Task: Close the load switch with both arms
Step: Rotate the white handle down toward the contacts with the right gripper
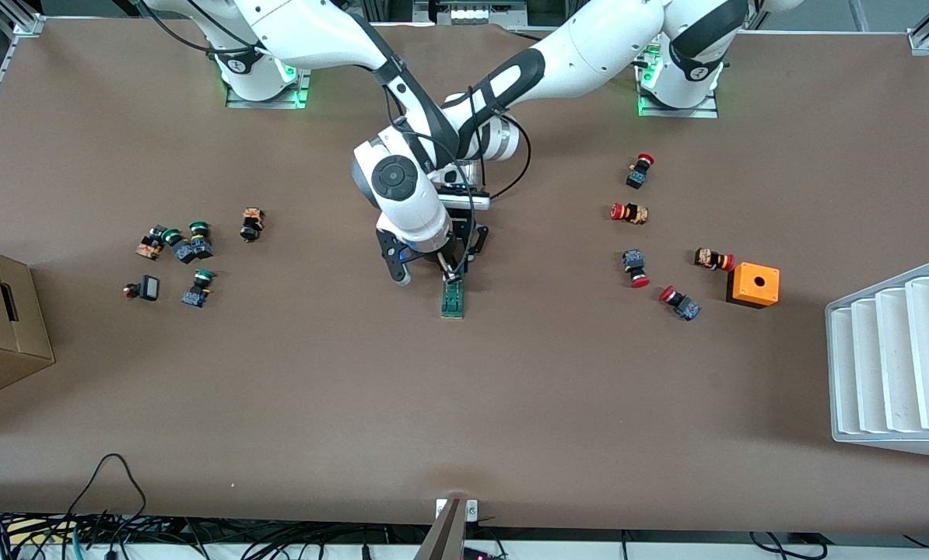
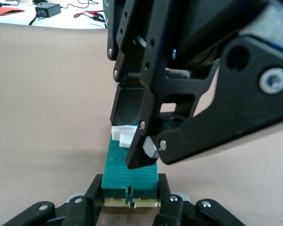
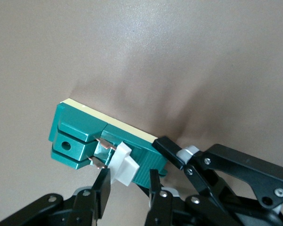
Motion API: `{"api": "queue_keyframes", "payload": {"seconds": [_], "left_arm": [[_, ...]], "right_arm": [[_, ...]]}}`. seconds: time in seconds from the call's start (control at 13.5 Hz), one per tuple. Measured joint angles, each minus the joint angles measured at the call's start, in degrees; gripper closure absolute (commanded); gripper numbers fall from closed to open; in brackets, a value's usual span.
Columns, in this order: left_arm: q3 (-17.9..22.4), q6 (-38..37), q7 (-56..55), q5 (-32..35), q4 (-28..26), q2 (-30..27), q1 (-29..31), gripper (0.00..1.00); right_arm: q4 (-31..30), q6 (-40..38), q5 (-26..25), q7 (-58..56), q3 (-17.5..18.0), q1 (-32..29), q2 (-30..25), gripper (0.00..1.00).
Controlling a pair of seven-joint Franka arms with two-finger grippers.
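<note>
The load switch (image 1: pixel 453 299) is a narrow dark-green block lying mid-table, its white piece (image 1: pixel 450 274) near the middle of its length. My left gripper (image 2: pixel 130 193) is shut on the end of the block (image 2: pixel 128 176) toward the robots, one finger on each side. In the front view it (image 1: pixel 471 245) is mostly hidden under the right hand. My right gripper (image 3: pixel 128 183) is open, its fingers astride the white piece (image 3: pixel 124 165) with gaps on both sides. One of the right gripper's fingers (image 2: pixel 142 155) rests low over the block's top. The right gripper (image 1: pixel 449 272) shows at the white piece.
Red-capped push buttons (image 1: pixel 630 213) lie toward the left arm's end, beside an orange box with a hole (image 1: pixel 754 284) and a white ribbed rack (image 1: pixel 896 362). Green-capped buttons (image 1: pixel 186 245) and a cardboard box (image 1: pixel 1 327) are toward the right arm's end.
</note>
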Motion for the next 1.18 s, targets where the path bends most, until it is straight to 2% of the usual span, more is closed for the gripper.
{"api": "queue_keyframes", "payload": {"seconds": [1.18], "left_arm": [[0.32,-0.49,-0.06,0.00,0.11,0.13,-0.50,0.57]], "right_arm": [[-0.19,1.94,-0.98,-0.04,-0.08,-0.12,0.23,0.59]]}}
